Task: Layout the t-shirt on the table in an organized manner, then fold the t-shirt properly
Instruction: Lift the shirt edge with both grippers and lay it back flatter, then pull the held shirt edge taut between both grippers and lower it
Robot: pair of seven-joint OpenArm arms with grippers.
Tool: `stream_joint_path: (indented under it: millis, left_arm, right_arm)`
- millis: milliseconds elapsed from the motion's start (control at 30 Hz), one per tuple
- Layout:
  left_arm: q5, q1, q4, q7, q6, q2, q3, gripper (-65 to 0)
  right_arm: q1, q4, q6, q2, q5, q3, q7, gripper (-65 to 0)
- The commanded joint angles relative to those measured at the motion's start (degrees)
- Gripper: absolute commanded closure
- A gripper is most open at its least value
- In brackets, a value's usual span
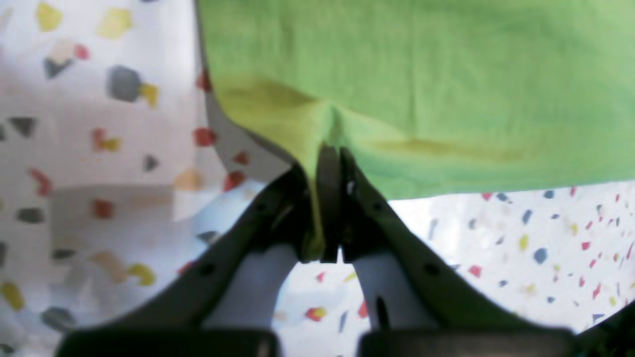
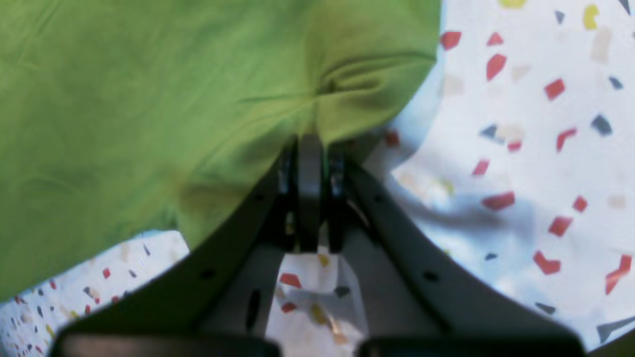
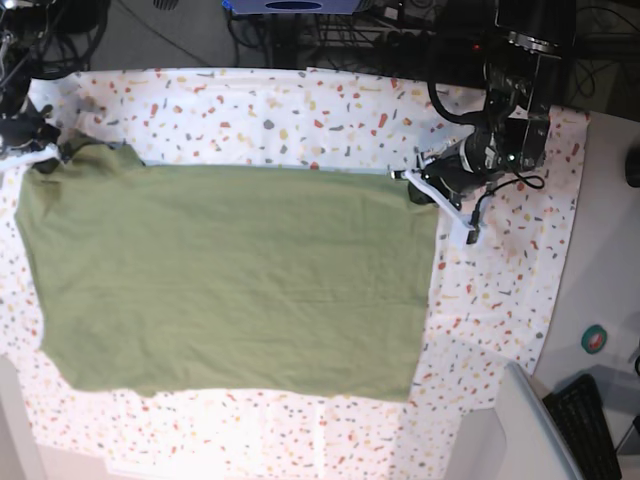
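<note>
- T-shirt (image 3: 230,275), olive green, lies spread flat across the speckled table (image 3: 500,300), reaching nearly to its left edge in the base view.
- Left gripper (image 1: 331,163) is clamped on the fabric at one far corner of the shirt, cloth bunched between its jaws.
- Right gripper (image 2: 310,148) pinches the other far corner, jaws together on green cloth.

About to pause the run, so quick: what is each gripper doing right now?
Left gripper: shut on the t-shirt, pinching its edge.
Right gripper: shut on the t-shirt, pinching a bunched corner.
</note>
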Motion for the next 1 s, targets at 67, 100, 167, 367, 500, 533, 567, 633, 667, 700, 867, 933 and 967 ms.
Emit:
stream_joint_path:
  millis: [67, 100, 167, 367, 500, 533, 567, 633, 667, 700, 867, 933, 967]
  left_arm:
    - [-0.7, 0.4, 1.4, -1.2, -0.2, -1.5, -0.3, 0.0]
    - [-0.7, 0.6, 1.9, -1.0, -0.2, -1.5, -0.3, 0.0]
    - [-0.7, 2.5, 2.9, -1.0, -0.2, -1.6, -0.3, 0.0]
    - [-0.5, 7.9, 3.7, -1.0, -0.2, -1.6, -4.3, 0.0]
    - [-0.5, 9.9, 4.1, -0.9, -0.2, -1.6, -8.3, 0.0]
    - [-0.5, 10.5, 4.6, -0.8, -0.2, -1.6, -8.8, 0.0]
    - [-0.5, 11.4, 5.4, -0.8, -0.2, -1.6, -9.0, 0.0]
    - [-0.5, 13.1, 7.4, -0.8, -0.2, -1.6, -9.0, 0.0]
    - [-0.5, 13.8, 8.5, -0.8, -0.2, -1.6, -9.0, 0.0]
    - [-0.5, 14.5, 9.3, -0.8, -0.2, -1.5, -9.0, 0.0]
    - [-1.2, 14.2, 10.4, -0.8, -0.1, -1.0, -9.1, 0.0]
    - [-3.7, 12.8, 10.3, -0.5, -0.1, -1.0, -9.1, 0.0]
    - [-5.8, 11.9, 9.9, 0.5, -0.1, -1.1, -9.1, 0.0]
  right_arm:
    - [-1.7, 1.3, 1.5, 0.9, 0.7, 0.4, 1.1, 0.0]
    - [-2.5, 1.5, 1.5, 0.9, 0.9, 0.4, 1.1, 0.0]
    - [-4.7, 3.1, 1.5, 0.8, 0.9, 0.5, 1.1, 0.0]
    - [-10.9, 7.9, 1.5, -1.7, 0.6, 0.5, 1.2, 0.0]
    - [-13.2, 10.0, 1.5, -2.0, 0.6, 0.5, 1.2, 0.0]
    - [-13.4, 10.5, 1.5, -2.0, 0.6, 0.5, 1.2, 0.0]
    - [-13.8, 11.0, 1.5, -2.0, 0.6, 0.5, 1.0, 0.0]
    - [-14.8, 12.3, 1.5, -2.0, 0.9, 0.4, 1.0, 0.0]
    - [-15.1, 13.6, 1.5, -2.0, 0.9, 0.4, 0.9, 0.0]
    - [-15.6, 15.0, 1.5, -2.2, 0.9, 0.4, 0.9, 0.0]
    - [-15.6, 20.8, 1.3, -3.9, 0.5, 0.0, 0.1, 0.0]
    - [-13.4, 21.5, 1.3, -3.9, 0.4, 0.2, -3.1, 0.0]
    - [-12.3, 21.4, 1.3, -3.6, 0.4, 0.4, -5.0, 0.0]
